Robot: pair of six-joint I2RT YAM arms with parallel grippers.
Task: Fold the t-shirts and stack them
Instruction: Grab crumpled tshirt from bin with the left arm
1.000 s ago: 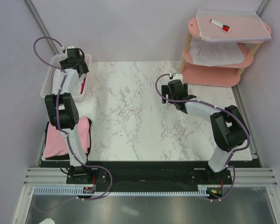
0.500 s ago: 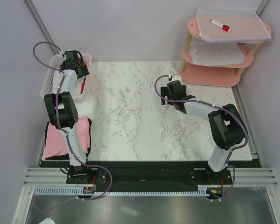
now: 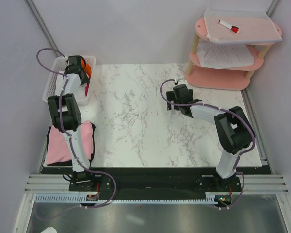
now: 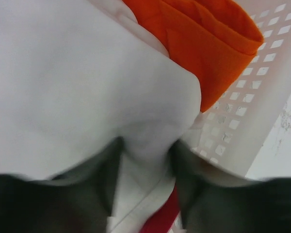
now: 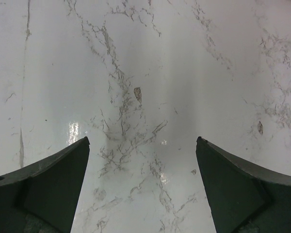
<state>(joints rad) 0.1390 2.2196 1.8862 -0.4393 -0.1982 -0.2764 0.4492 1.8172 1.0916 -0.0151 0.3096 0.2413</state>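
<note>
The left gripper pinches the white t-shirt inside the basket.
Nearer than the basket lies a pink t-shirt; right of it, the right gripper gapes wide over the table; inside it, an orange t-shirt touches the white one.

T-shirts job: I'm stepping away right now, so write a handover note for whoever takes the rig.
Left end effector: pinching a fold of the white t-shirt inside the basket, beside the orange t-shirt.
Right end effector: open, empty, over the table.
Done: pink t-shirt lies at the near-left edge, apparently folded.
To do: lift out white, fold, stack; then the rest of the basket.
</note>
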